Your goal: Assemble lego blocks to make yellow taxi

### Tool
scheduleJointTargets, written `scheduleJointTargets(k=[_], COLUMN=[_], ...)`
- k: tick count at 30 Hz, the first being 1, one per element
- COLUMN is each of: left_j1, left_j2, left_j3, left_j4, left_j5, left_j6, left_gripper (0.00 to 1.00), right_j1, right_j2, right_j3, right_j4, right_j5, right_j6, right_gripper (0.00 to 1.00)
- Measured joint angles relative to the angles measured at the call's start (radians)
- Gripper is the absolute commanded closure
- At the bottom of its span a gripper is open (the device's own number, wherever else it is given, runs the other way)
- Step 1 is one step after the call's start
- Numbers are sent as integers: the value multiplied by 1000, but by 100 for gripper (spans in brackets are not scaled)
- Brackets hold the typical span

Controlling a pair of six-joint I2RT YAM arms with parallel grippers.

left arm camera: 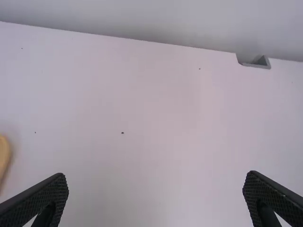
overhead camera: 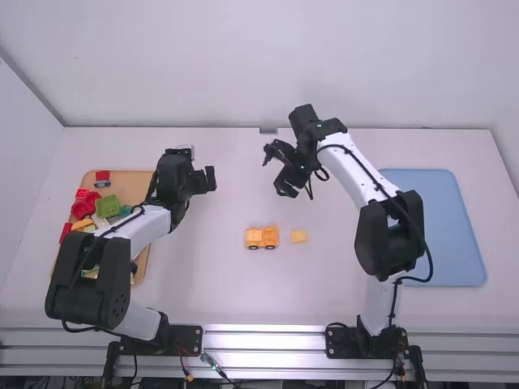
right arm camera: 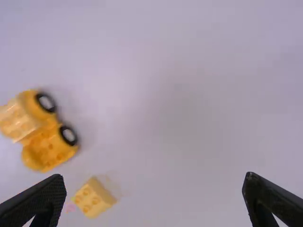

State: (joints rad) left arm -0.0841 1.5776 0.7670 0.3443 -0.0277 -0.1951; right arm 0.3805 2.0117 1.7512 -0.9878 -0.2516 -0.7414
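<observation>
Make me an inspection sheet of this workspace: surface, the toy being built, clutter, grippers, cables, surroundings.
Surface: white table, a small notch at its far edge.
Job's things: yellow car on black wheels, a paler block on one end, bare studs on the other; loose yellow block beside it.
Clutter: wooden tray of mixed blocks at left; blue tray at right.
Grippers: left gripper and right gripper both open, holding nothing.
Cables: black cables along both arms; thin wires by the left base.
Surroundings: white walls; people, nothing seen.
</observation>
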Motion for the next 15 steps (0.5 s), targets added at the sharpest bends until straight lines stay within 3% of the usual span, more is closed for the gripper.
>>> scheduleJointTargets(k=[9, 15], left_j1=[0, 0], left_j2=[0, 0], left_j3=[0, 0], left_j4=[-4, -4], left_j5=[204, 390], left_j6=[261, 435], left_gripper=[1, 1], right_j1=[-29, -97], right_j2=[0, -30], right_j3=[0, -92], right_j4=[-132, -106], right_j5=[-238, -362], right_j6=[-355, -582], right_gripper=[2, 1])
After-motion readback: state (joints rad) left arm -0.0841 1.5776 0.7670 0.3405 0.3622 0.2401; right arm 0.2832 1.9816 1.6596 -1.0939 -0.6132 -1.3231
